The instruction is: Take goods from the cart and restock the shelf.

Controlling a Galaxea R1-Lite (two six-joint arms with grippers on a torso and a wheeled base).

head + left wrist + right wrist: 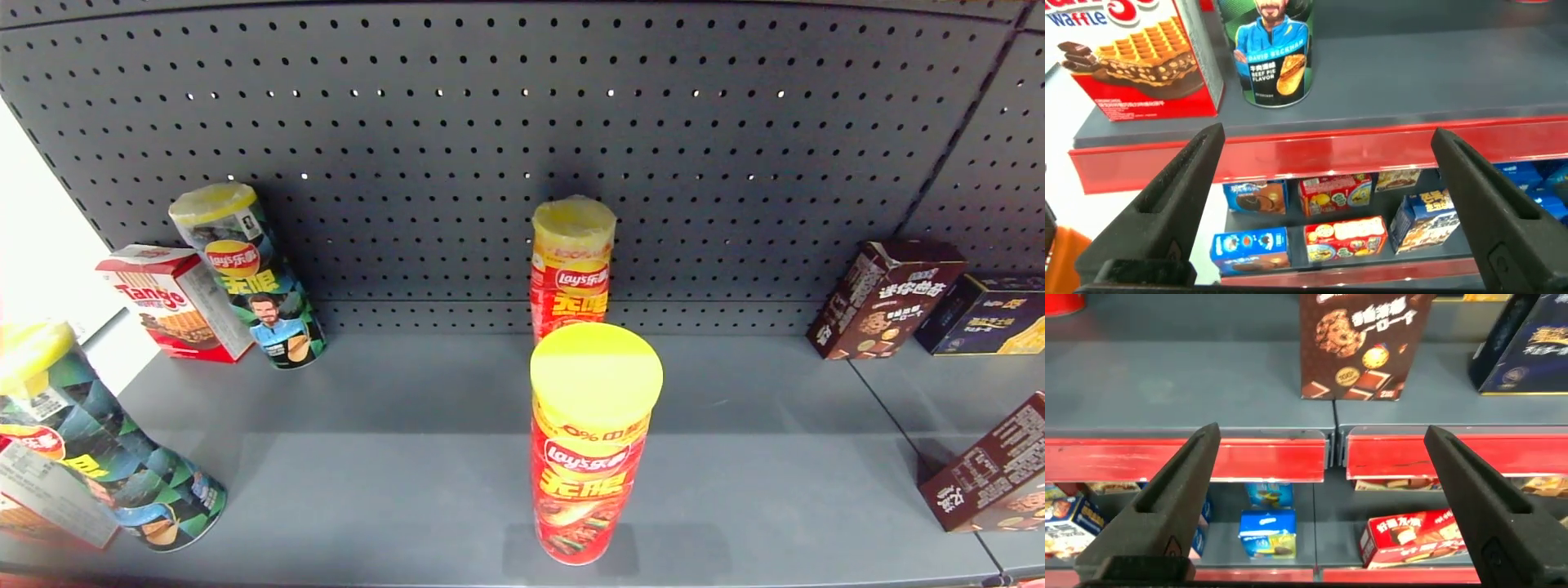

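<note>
The left end effector (1327, 139) and right end effector (1323, 434) both hang spread and empty before the shelf (392, 457), where a front red chip can (594, 441) stands upright directly ahead of a rear red chip can (571, 265), seemingly lined up labels-forward for shoppers.

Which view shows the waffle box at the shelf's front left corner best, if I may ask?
The left wrist view: the waffle box shows its front face, cropped above and at the left. The head view catches just a part of it at the edge, before the green can. The right wrist view faces another shelf stretch.
</note>
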